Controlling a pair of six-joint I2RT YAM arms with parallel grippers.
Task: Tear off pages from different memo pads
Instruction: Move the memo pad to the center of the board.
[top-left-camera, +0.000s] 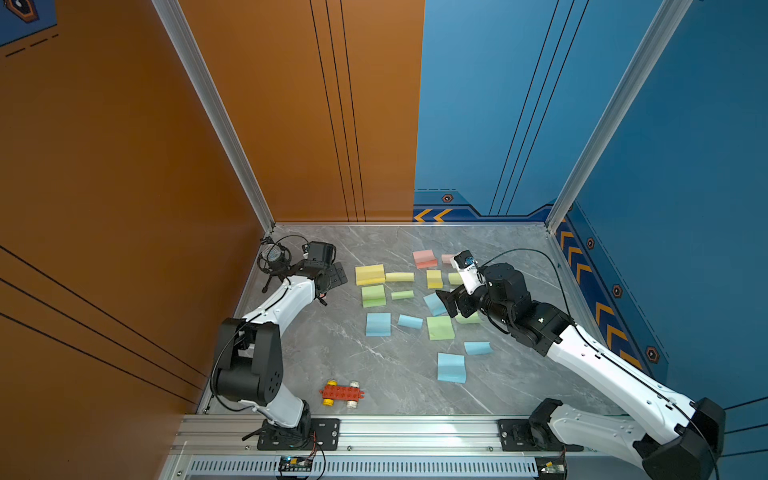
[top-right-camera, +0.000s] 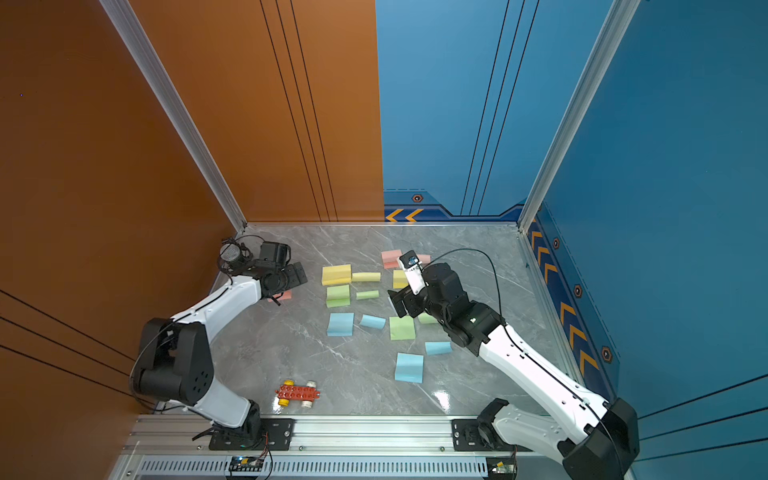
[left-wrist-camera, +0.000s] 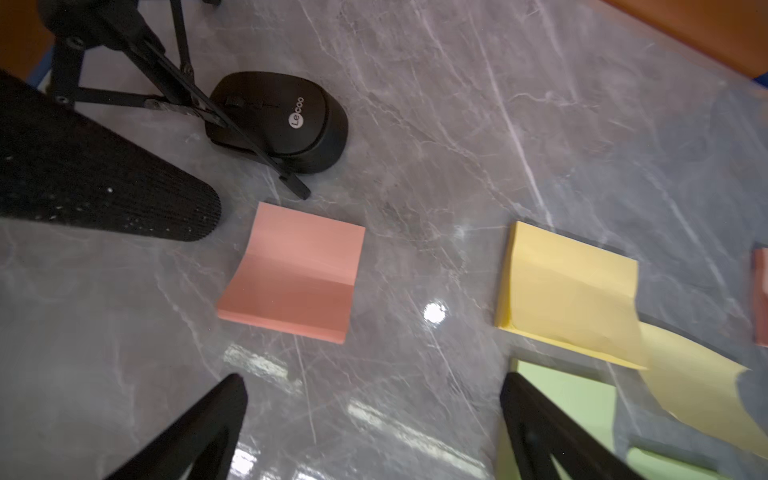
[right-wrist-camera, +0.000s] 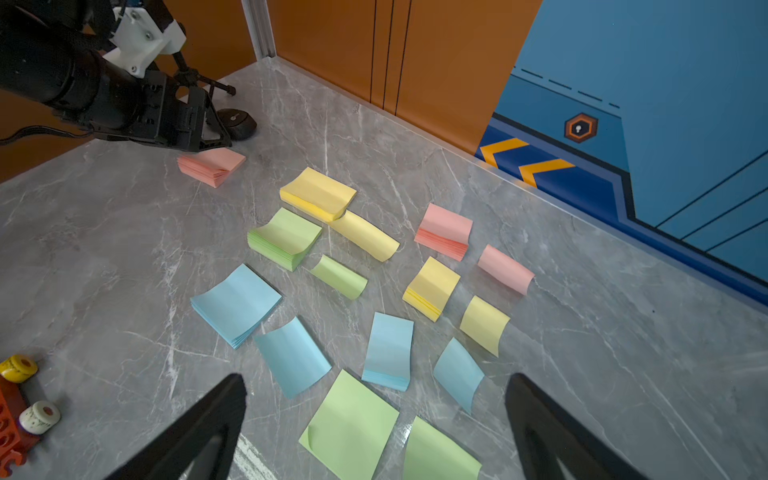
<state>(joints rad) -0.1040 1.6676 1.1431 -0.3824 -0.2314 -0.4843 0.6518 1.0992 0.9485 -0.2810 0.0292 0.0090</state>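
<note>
Your left hand (left-wrist-camera: 372, 380), jaws apart, hung over the pink pad (left-wrist-camera: 291, 274) far left, seemingly next for tearing. Your right hand (right-wrist-camera: 374, 380), also apart and empty, hovered above pads (right-wrist-camera: 318, 193) and loose pages (right-wrist-camera: 365, 235) mid-counter (right-wrist-camera: 582, 332).

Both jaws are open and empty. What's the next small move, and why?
Probably lower the left arm until its open jaws reach the top sheet of the pink pad in front of it. That pad sits just ahead of the jaws, and it looks like the only pad with no loose sheet beside it.
</note>
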